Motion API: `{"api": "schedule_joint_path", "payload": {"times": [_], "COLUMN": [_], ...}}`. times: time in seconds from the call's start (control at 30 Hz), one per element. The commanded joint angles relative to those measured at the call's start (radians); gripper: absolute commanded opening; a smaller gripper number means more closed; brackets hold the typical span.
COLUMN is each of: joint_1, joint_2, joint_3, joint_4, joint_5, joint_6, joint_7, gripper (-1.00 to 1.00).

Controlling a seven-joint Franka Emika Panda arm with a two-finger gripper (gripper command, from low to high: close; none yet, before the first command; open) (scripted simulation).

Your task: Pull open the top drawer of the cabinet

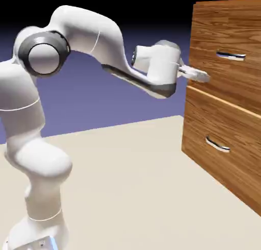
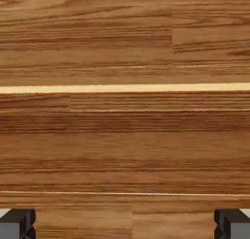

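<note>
Top drawer sat shut in the cabinet, its curved silver handle above and beyond the jaws, untouched. Gripper pointed level at the drawer's lower front, jaws spread wide and empty. Hand view was all brown wood grain with a pale seam, grey fingertips far apart. Arm was white and rounded, elbow raised.

Pale beige flat bench lay under everything, plain blue-violet backdrop darkened to black toward the top
</note>
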Motion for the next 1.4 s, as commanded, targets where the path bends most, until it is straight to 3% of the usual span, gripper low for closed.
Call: {"api": "schedule_joint_path", "payload": {"times": [0.0, 0.57, 0.83, 0.87, 1.13, 1.37], "joint_1": [0.012, 0.218, 0.022, 0.022, 0.190, 0.184], "joint_2": [0.010, 0.173, 0.378, 0.378, 0.187, -0.048], "joint_3": [-0.012, -0.207, -0.066, -0.066, -0.183, -0.114], "joint_4": [0.018, 0.313, 0.564, 0.564, 0.329, 0.088], "joint_5": [-0.044, -0.755, -0.888, -0.888, -0.764, -0.609], "joint_6": [-0.001, -0.011, 0.073, 0.073, -0.006, -0.101], "joint_7": [-0.029, -0.507, -0.267, -0.267, -0.490, -0.786], "gripper": [0.00, 0.00, 0.00, -1.00, -1.00, -1.00]}}
